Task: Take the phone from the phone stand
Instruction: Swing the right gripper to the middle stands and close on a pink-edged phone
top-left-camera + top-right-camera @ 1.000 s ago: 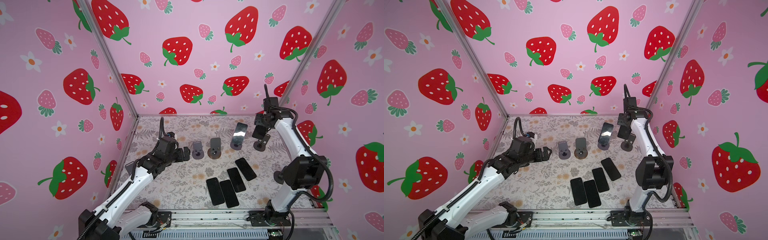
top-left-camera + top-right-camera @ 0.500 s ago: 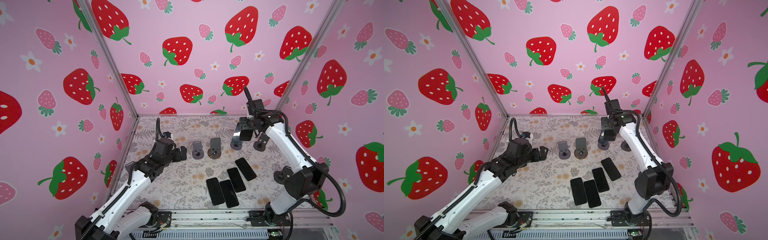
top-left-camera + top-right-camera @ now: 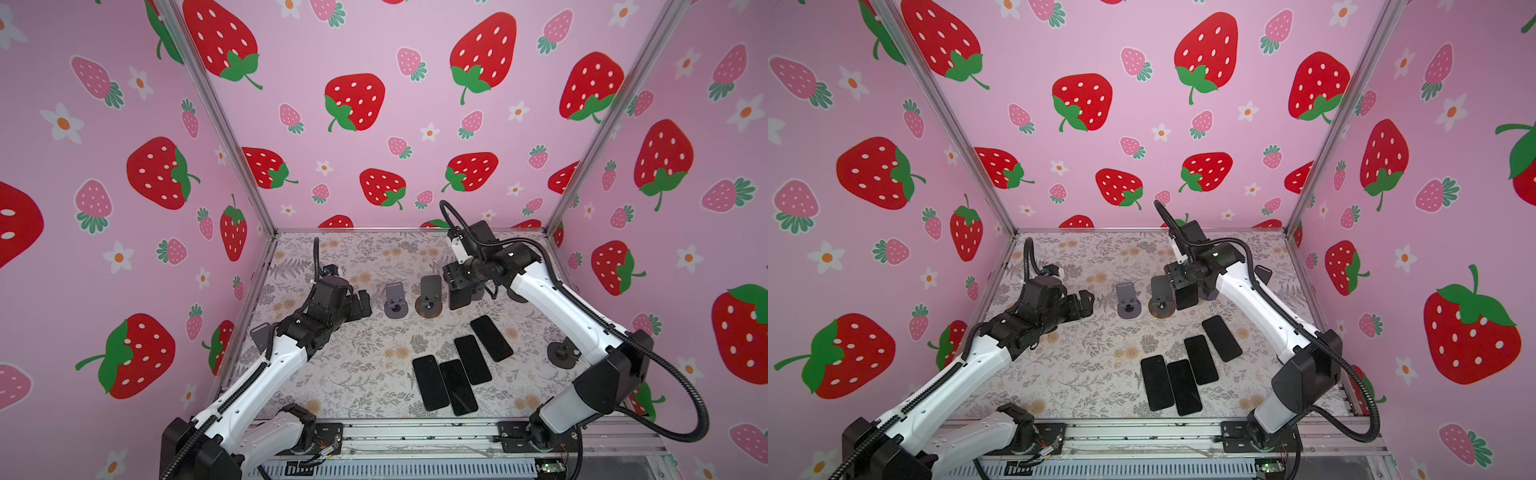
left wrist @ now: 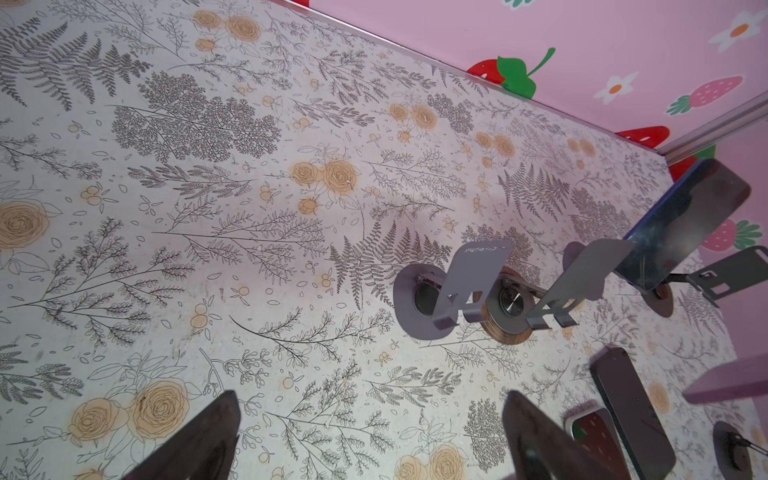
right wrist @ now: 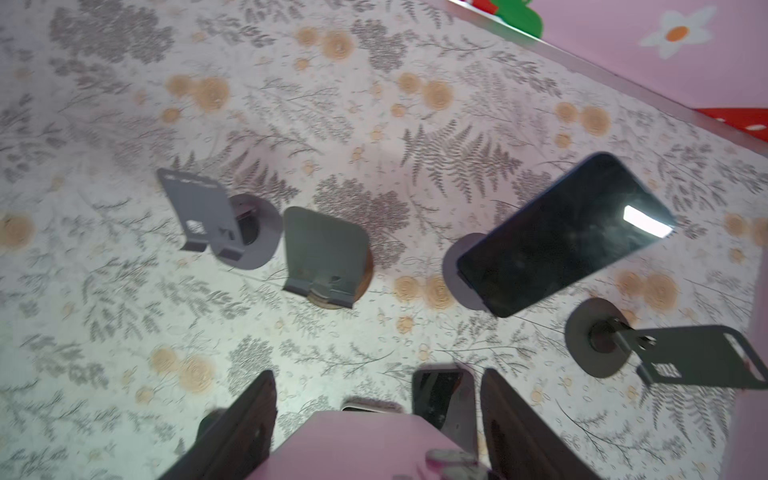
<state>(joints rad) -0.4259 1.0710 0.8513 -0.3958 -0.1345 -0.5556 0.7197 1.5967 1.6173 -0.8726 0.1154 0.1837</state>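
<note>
My right gripper [image 3: 457, 282] [image 5: 378, 380] hangs over the middle of the stand row, shut across a phone [image 3: 459, 299] [image 3: 1185, 299]. That phone's dark face shows in both top views and its pink back [image 5: 361, 440] fills the gap between the jaws. Another dark phone [image 5: 561, 237] [image 4: 685, 224] leans on a round-based phone stand [image 5: 453, 266]; my right arm hides it in both top views. Beside that one, an empty stand [image 5: 598, 340] has a bare plate. My left gripper [image 3: 363, 305] [image 4: 370, 415] is open over bare mat, left of the stands.
Two empty stands, a lilac one [image 3: 395, 297] and a dark one on a wooden disc [image 3: 430, 293], stand left of the held phone. Several black phones [image 3: 457, 386] lie flat near the front. Another stand [image 3: 561, 353] lies by the right arm. Pink walls enclose the floral mat [image 3: 353, 365].
My right gripper has carried the held phone leftward from the far right stand to just right of the dark empty stand. My left gripper has barely moved.
</note>
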